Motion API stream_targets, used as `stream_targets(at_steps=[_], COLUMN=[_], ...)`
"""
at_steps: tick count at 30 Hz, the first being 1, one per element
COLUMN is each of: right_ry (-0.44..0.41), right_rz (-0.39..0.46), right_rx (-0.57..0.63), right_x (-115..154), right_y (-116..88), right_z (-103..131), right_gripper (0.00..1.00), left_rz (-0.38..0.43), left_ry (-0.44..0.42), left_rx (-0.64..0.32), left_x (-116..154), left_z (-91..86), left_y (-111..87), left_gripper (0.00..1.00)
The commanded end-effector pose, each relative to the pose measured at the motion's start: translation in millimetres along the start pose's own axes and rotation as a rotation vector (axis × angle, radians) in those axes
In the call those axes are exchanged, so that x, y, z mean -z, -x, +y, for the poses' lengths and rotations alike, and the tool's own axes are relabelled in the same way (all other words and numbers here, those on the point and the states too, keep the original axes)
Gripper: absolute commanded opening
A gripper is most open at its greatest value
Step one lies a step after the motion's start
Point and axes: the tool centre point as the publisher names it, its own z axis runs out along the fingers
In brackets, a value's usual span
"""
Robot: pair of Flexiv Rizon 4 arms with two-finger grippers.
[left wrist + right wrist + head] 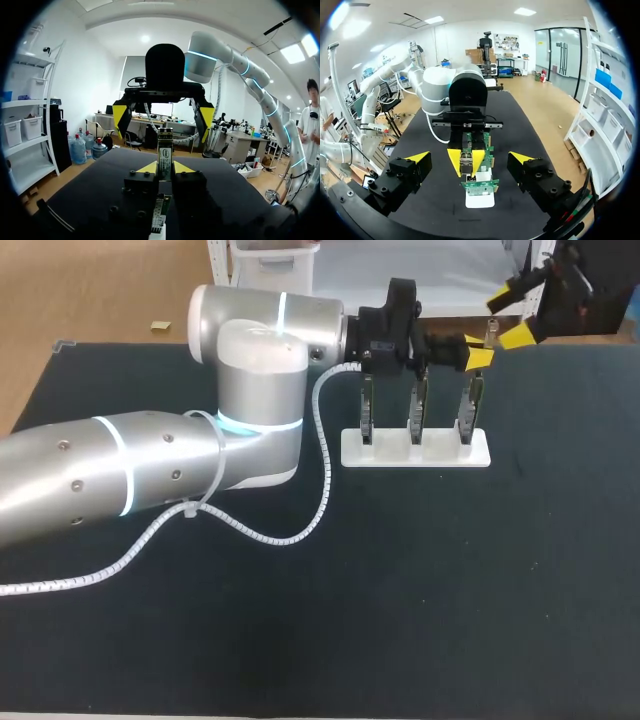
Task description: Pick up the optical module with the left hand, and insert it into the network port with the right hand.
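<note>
The optical module, a slim silver piece with a label, stands upright between the yellow tips of my left gripper, which is shut on it. In the head view this gripper hovers above the right end of the white stand, with the module poking up. My right gripper is just beyond it at the far right. Its fingers are open, facing the module and straddling it at a distance. Three green network cards stand upright in the stand. The port itself is not clearly seen.
The left arm's large grey body and its coiled white cable lie across the left half of the black table mat. The stand sits under the left gripper.
</note>
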Motion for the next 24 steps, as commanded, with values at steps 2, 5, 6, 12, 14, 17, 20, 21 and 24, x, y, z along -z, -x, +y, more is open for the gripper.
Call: stream_targets(at_steps=[2, 5, 6, 12, 14, 17, 20, 21, 24], right_ry=[-0.001, 0.005, 0.005, 0.001, -0.002, -0.005, -0.007, -0.009, -0.012], right_rz=[0.001, 0.003, 0.004, 0.005, 0.004, 0.003, -0.001, -0.002, -0.003], right_rx=[0.001, 0.004, 0.005, 0.002, 0.0, 0.0, -0.001, -0.001, -0.003], right_x=[-3.8, -5.9, -6.3, -7.9, -8.6, -8.7, -8.7, -8.7, -8.6], right_y=[2.3, 3.1, 3.3, 3.2, 2.8, 2.8, 2.6, 2.5, 2.3], right_z=[3.3, 4.1, 4.3, 3.6, 3.4, 3.4, 3.5, 3.5, 3.6], right_gripper=[1.0, 1.0, 1.0, 1.0, 1.0, 0.35, 0.0, 0.0, 0.0], left_rz=[0.002, 0.002, 0.002, 0.002, 0.002, 0.002, 0.002, 0.002, 0.002], left_ry=[-0.003, -0.003, -0.003, -0.003, -0.003, -0.003, -0.003, -0.003, -0.003], left_rx=[0.001, 0.001, 0.001, 0.001, 0.001, 0.001, 0.001, 0.001, 0.001], left_x=[-1.1, -1.1, -1.1, -1.1, -1.1, -1.1, -1.1, -1.1, -1.1], left_z=[2.3, 2.3, 2.3, 2.3, 2.3, 2.3, 2.3, 2.3, 2.3], left_y=[0.3, 0.3, 0.3, 0.3, 0.3, 0.3, 0.3, 0.3, 0.3], left_gripper=[0.0, 0.0, 0.0, 0.0, 0.0, 0.0, 0.0, 0.0, 0.0])
